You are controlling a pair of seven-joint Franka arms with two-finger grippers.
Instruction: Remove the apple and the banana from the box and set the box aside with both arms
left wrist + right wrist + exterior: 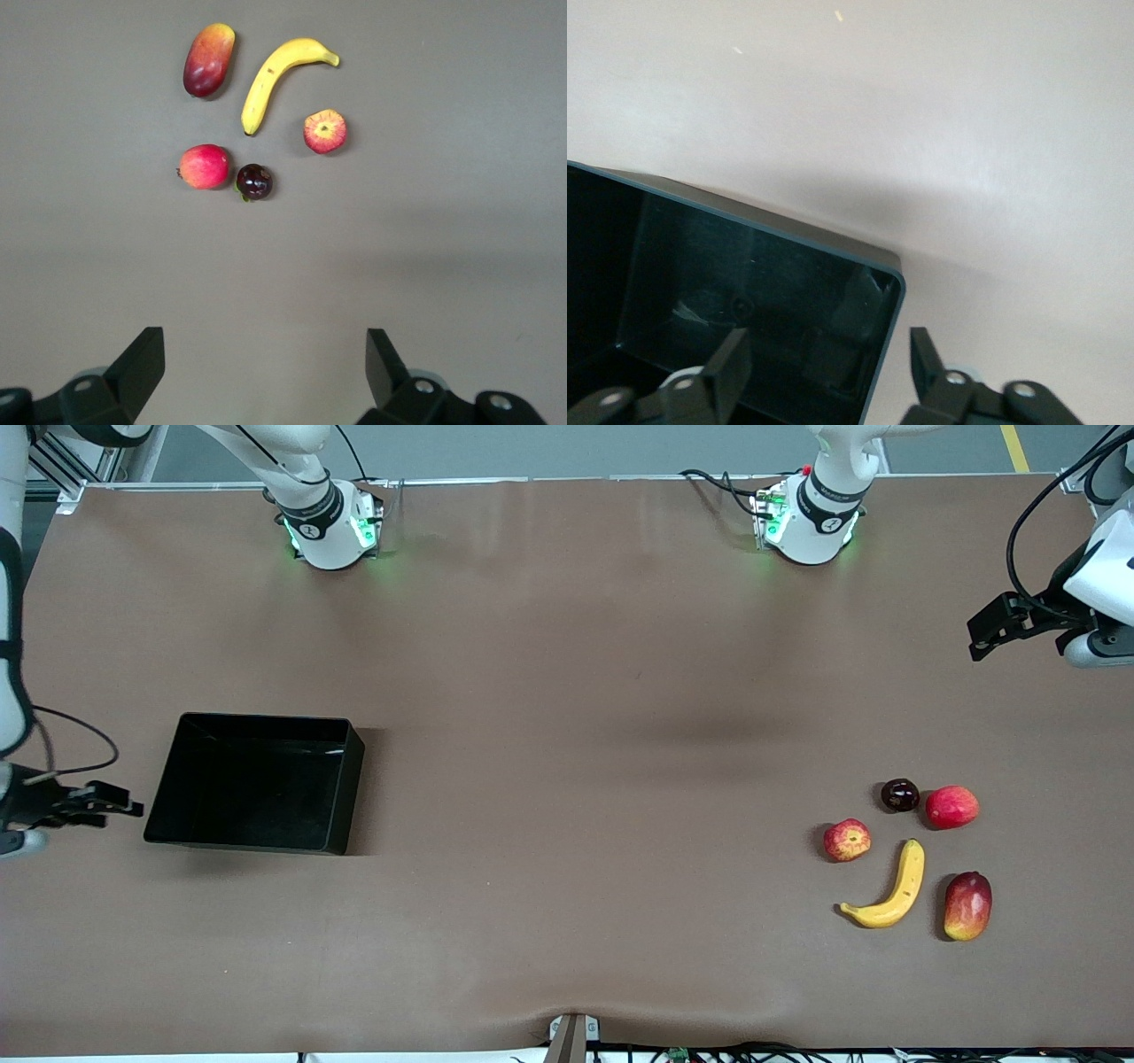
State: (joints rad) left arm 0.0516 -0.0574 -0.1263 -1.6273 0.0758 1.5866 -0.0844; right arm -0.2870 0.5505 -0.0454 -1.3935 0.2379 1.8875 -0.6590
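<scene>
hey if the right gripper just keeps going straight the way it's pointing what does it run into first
Most likely the black tray: the open right gripper straddles its corner wall in the right wrist view, so probably that rim, though depth is unclear.

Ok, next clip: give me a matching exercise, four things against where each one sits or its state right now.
Things:
1. banana
2. box
3. left gripper
4. dark purple fruit

Places or states:
A. empty, at the right arm's end of the table
B. fingers open, up in the air
C. lies between the apple and the mango
D. touches the round red fruit

Pairs: 1-C, 2-A, 3-B, 4-D
</scene>
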